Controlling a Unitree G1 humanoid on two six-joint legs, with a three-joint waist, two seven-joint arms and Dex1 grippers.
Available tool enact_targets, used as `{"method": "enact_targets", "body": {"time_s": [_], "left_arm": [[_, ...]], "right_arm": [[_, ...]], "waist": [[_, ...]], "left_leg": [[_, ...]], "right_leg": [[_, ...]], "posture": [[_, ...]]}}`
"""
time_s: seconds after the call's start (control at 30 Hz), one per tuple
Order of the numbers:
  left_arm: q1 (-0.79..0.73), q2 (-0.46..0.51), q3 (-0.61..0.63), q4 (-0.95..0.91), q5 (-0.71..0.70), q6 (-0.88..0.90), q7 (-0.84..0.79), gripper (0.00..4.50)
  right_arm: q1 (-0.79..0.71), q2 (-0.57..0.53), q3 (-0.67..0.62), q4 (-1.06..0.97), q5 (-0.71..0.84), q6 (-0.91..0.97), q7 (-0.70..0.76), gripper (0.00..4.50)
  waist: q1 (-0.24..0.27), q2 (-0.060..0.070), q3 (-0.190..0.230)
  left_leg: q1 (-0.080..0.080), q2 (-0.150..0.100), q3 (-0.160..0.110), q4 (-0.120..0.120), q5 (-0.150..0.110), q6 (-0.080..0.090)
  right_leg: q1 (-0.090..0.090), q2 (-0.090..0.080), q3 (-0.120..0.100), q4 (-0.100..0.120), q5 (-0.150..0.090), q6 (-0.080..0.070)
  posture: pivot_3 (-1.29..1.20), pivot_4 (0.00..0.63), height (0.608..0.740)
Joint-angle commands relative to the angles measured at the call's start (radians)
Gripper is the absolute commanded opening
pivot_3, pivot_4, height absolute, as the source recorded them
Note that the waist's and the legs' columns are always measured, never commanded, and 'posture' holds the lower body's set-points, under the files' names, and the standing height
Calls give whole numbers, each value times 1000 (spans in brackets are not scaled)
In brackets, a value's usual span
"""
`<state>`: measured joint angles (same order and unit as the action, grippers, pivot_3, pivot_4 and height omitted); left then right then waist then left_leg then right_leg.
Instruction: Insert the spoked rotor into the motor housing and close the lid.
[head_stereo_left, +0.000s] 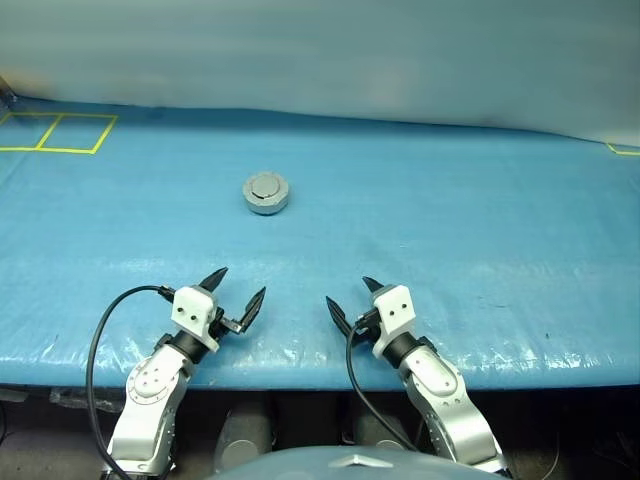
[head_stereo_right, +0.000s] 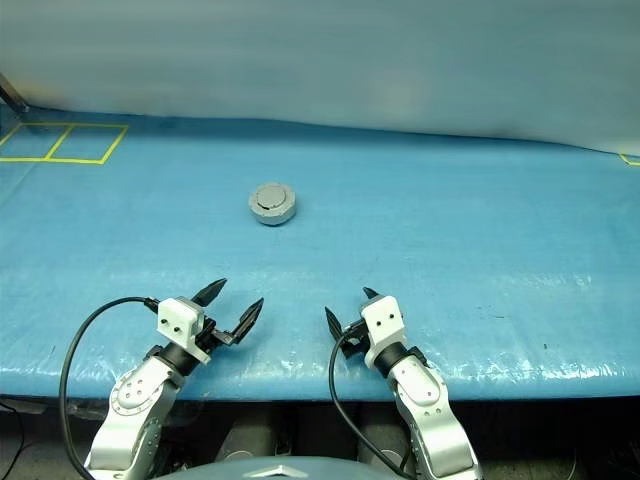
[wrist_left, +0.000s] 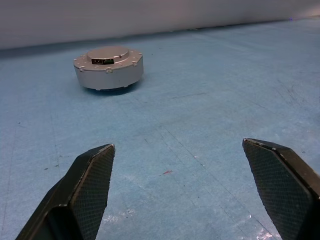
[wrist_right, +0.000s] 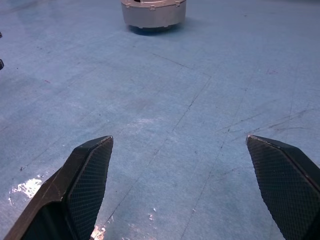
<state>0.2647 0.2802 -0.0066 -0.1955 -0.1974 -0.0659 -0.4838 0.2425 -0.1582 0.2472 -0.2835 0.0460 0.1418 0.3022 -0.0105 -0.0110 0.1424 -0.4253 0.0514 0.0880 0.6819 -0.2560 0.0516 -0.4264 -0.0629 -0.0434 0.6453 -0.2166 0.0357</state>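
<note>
Far left, at the back corner of the blue counter (head_stereo_left: 480, 230): yellow tape lines (head_stereo_left: 58, 133) marking out boxes. Near the front edge, left hand (head_stereo_left: 234, 297) hovering low over the blue sheet, fingers spread wide, holding nothing. Farther back, a little left of centre: motor housing (head_stereo_left: 266, 193), squat and grey, sitting flat on the counter with lid (head_stereo_left: 266, 185) closed on top, raised round centre showing. Well apart from both hands. Right of the left hand, near the same front edge: right hand (head_stereo_left: 349, 296), fingers likewise wide apart and empty, angled toward the housing.
</note>
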Motion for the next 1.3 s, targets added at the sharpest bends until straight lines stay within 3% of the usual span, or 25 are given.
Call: {"method": "enact_targets", "body": {"time_s": [0.03,1.3], "left_arm": [[3,1,-1,-16,-1,-7,0,4467],[-5,0,-6,-6,-2,-6,-3,4467]], "right_arm": [[0,-2,-1,-34,6,-5,3,4500],[3,-4,0,-33,5,-4,2,4500]], "waist": [[0,0,0],[0,0,0]], "left_leg": [[0,0,0,0,0,0],[0,0,0,0,0,0]], "right_leg": [[0,0,0,0,0,0],[0,0,0,0,1,-1]], "posture": [[0,150,740],[0,150,740]]}}
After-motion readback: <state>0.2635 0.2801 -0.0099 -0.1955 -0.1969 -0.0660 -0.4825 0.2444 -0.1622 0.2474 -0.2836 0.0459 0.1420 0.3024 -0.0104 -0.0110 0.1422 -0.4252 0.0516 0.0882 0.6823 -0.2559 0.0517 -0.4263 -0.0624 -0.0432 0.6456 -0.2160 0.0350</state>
